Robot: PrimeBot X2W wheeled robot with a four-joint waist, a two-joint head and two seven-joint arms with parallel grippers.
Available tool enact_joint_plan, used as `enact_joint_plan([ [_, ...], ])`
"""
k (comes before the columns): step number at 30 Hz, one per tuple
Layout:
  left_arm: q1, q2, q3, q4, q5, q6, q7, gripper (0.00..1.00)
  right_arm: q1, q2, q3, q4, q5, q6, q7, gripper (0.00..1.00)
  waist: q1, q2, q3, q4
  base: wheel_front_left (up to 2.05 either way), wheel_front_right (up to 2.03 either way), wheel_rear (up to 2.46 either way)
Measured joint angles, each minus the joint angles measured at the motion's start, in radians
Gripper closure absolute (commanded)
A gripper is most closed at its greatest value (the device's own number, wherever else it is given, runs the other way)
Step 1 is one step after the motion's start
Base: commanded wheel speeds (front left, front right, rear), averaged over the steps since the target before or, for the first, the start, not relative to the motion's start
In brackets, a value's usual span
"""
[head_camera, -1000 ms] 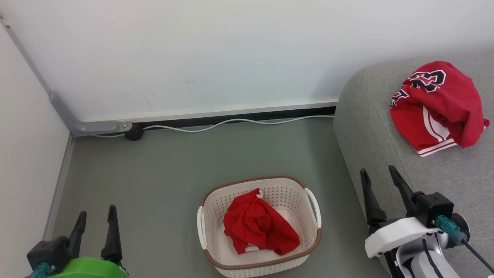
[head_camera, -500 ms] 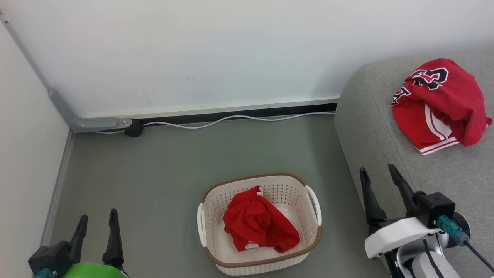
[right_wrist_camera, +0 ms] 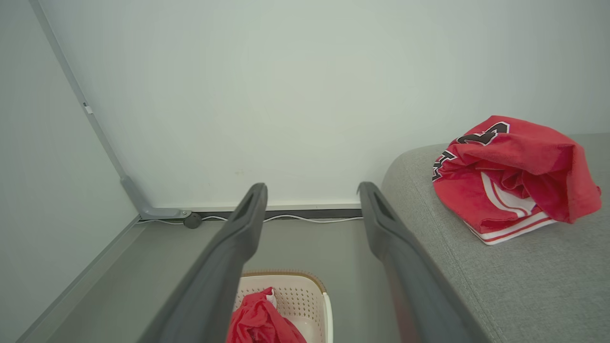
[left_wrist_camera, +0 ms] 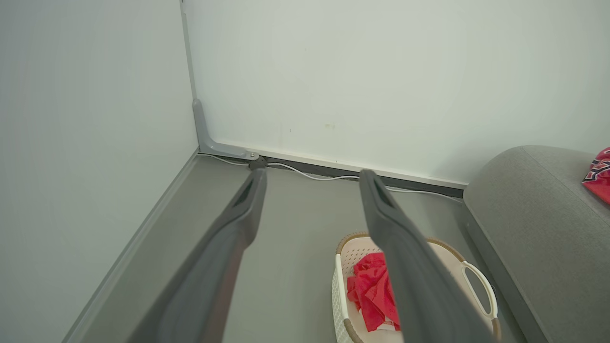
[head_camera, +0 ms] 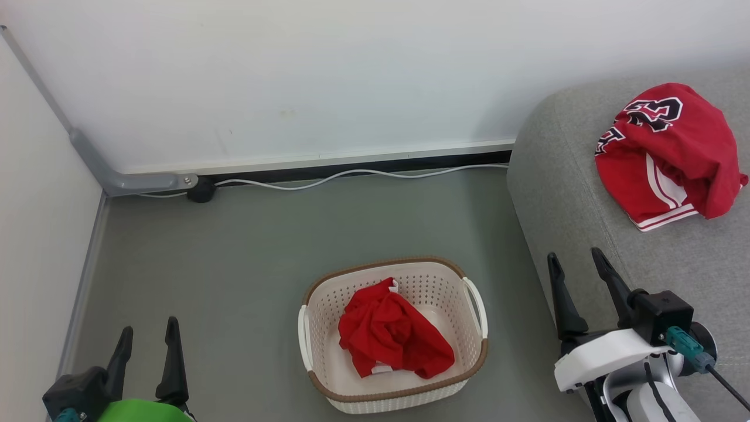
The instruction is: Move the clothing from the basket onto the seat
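Lying crumpled in the basket (head_camera: 436,290) on the floor (head_camera: 234,264), the plainer red garment (head_camera: 392,340) is waiting to be lifted out, its heap stretching on a slant from the basket's far left toward its near right corner. The numbered garment (head_camera: 668,146) is already resting on the sofa (head_camera: 556,181), well to the right and farther off, so about half the job is looking done.

Both grippers are hanging empty, fingers spread apart and pointing away from the robot. The left gripper (head_camera: 149,325) is hovering over bare floor, well to the left of the basket. The right gripper (head_camera: 573,254) is hovering at the sofa's near left edge, just to the right of the basket.

The relation that is mattering most: the garment is lying to the left of the right gripper and a little nearer the robot, and lower down. The right arm is sitting closer to the basket than the left, and is also bordering the sofa, so it is looking like the likelier one to reach down-left, pinch the heap across its slant, and carry it rightward.
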Motion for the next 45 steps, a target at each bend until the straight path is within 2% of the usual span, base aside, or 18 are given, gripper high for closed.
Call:
enact_joint_plan([
  [15,-0.013,0.002,-0.036,0.014,0.033,-0.021,0.011,0.0,-0.008,-0.004,0.009,-0.051,0.0,0.001,0.011,0.0,0.0,0.0,0.072,-0.01,0.0,0.0,0.0],
  [29,-0.234,-0.024,-0.146,0.133,0.071,-0.072,0.086,0.0,-0.138,-0.01,-0.022,-0.105,-0.007,0.001,0.015,0.0,0.0001,0.0,0.263,-0.051,0.0,0.0,0.0],
  [45,-0.498,-0.043,-0.241,0.293,0.183,-0.109,0.164,0.0,-0.377,0.006,-0.017,-0.164,-0.007,0.01,0.014,0.0,0.0002,0.0,0.485,-0.133,0.0,0.0,0.0],
])
